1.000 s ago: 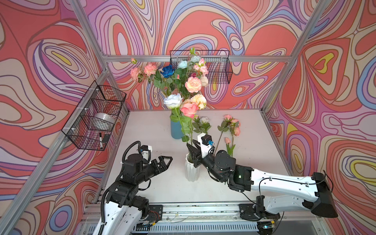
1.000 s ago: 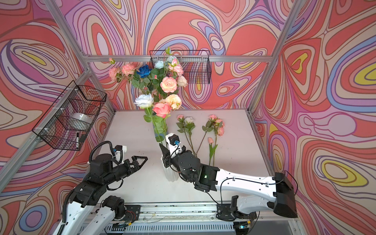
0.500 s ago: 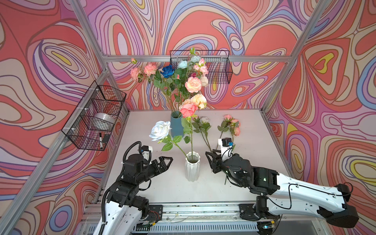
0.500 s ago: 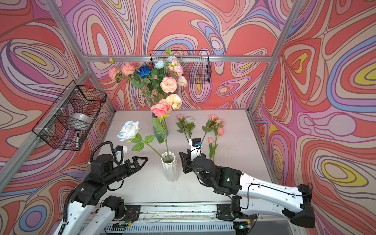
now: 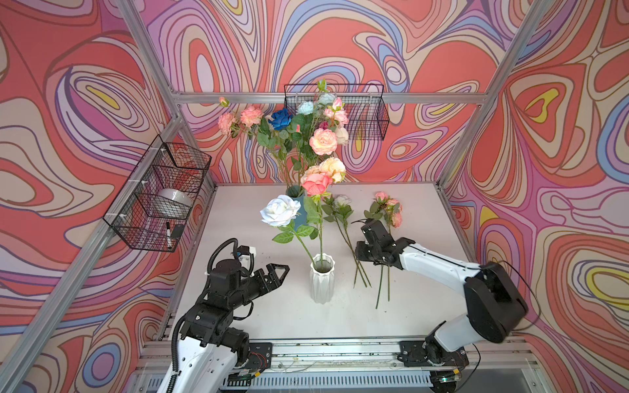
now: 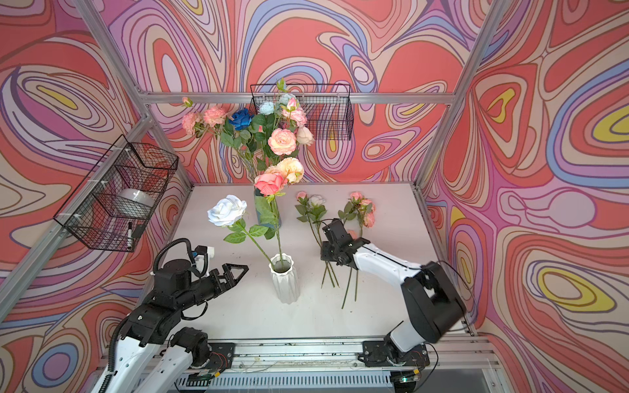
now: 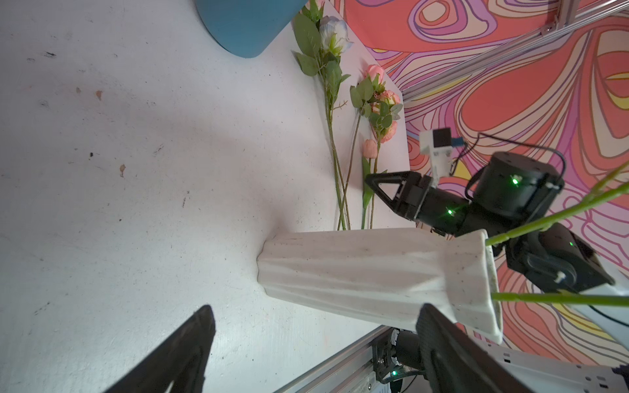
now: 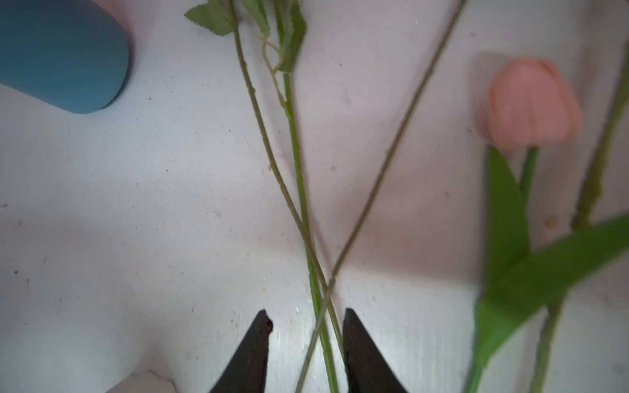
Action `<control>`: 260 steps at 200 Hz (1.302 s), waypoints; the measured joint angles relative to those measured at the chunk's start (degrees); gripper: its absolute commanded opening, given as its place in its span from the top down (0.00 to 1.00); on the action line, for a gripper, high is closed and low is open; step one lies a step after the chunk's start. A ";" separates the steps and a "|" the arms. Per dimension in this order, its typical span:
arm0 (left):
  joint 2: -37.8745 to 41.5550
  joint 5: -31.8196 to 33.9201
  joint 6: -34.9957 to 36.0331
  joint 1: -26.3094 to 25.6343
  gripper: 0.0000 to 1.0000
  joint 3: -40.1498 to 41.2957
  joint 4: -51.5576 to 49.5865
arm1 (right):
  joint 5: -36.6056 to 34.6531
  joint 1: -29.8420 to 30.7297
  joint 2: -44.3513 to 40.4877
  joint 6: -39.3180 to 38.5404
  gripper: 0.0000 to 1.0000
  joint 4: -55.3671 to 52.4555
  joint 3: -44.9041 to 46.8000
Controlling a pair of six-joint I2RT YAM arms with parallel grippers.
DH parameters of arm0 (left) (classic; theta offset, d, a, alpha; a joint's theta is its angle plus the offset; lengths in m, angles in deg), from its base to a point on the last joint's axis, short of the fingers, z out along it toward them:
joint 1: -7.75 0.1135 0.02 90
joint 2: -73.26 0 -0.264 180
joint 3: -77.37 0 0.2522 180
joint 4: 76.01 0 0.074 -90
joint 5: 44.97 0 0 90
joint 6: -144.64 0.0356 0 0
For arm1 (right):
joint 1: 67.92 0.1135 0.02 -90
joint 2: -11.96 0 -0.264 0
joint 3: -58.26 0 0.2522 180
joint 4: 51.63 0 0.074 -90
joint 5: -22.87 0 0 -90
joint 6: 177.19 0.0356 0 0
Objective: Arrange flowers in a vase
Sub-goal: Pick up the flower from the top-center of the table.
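Observation:
A white ribbed vase (image 5: 321,282) stands at the table's front middle, holding a white rose (image 5: 279,211) that leans left and a pink rose (image 5: 316,183). Behind it a blue vase (image 5: 296,207) carries a big bunch of flowers (image 5: 321,141). More flowers (image 5: 386,207) lie flat to the right, and their stems (image 8: 320,289) cross. My right gripper (image 8: 306,314) points down over that crossing, open, with the stems between its fingers. A peach tulip (image 8: 534,102) lies beside them. My left gripper (image 5: 277,270) hovers wide open just left of the white vase (image 7: 357,268), holding nothing.
A wire basket (image 5: 160,194) on the left wall holds a white bowl and a marker. Another wire basket (image 5: 360,112) hangs on the back wall behind the bouquet. An aluminium rail (image 5: 323,347) runs along the table's front edge.
My right gripper has left the white vase, swung right and come down over the lying stems. The white rose now leans left in the vase. The left arm has not moved.

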 measured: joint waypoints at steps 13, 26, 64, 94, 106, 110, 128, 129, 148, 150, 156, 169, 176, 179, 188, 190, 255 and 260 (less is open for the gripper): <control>0.00 0.00 0.13 0.00 0.05 0.00 0.00 | 0.13 -0.02 4.52 -2.80 0.65 -0.24 -3.43; 0.00 0.00 0.20 0.00 0.05 0.00 0.00 | 0.02 -0.02 7.69 -5.38 0.66 -1.01 -6.01; 0.00 0.00 0.20 0.00 0.05 0.00 0.00 | -1.07 -0.02 14.23 -10.97 0.66 -4.37 -14.25; -0.07 0.02 0.22 0.00 0.05 0.00 0.00 | -2.08 -0.02 19.21 -13.90 0.67 -6.27 -21.00; -0.07 0.02 0.35 0.00 0.05 0.00 0.00 | -2.54 -0.02 21.27 -14.73 0.69 -6.95 -23.02; -0.07 0.02 0.39 0.00 0.05 0.00 0.00 | -2.67 -0.02 21.90 -14.95 0.69 -7.15 -23.61; -0.07 0.04 0.44 0.00 0.05 0.00 0.00 | -3.26 -0.02 24.83 -15.82 0.75 -8.35 -26.25; -0.07 0.04 0.44 0.00 0.05 0.00 -0.02 | -3.28 -0.02 24.98 -15.85 0.75 -8.39 -26.36; -0.09 0.11 0.61 0.00 0.05 0.00 -0.02 | -3.63 -0.02 27.39 -16.50 0.85 -9.49 -28.52; -0.09 0.15 0.63 0.00 0.05 0.00 -0.02 | -3.63 -0.02 27.56 -16.70 0.86 -9.53 -28.61; -0.11 0.20 0.63 0.00 0.05 0.00 -0.04 | -3.72 -0.02 28.09 -16.90 0.90 -9.73 -28.89; -0.13 0.26 0.72 0.00 0.05 0.00 -0.04 | -3.78 -0.02 28.28 -17.07 0.96 -9.81 -29.00; -0.15 0.26 0.81 0.00 0.05 0.00 -0.04 | -3.82 -0.02 28.26 -17.18 1.00 -9.77 -28.94; -0.17 0.26 0.83 0.00 0.05 0.00 -0.04 | -3.82 -0.02 28.26 -17.11 1.00 -9.55 -28.81; -0.28 0.37 0.87 0.00 0.05 0.00 -0.04 | -3.89 -0.02 27.91 -17.14 1.00 -8.74 -28.15; -0.31 0.37 0.90 0.00 0.05 -0.02 -0.04 | -3.89 -0.02 27.65 -17.14 1.00 -8.61 -27.87; -0.94 0.42 1.01 0.00 0.05 -0.09 -0.02 | -4.87 -0.28 7.54 -14.84 1.00 0.09 -9.75; -0.94 0.44 1.01 0.00 0.05 -0.11 -0.02 | -5.44 -0.31 4.83 -14.45 1.00 1.46 -8.02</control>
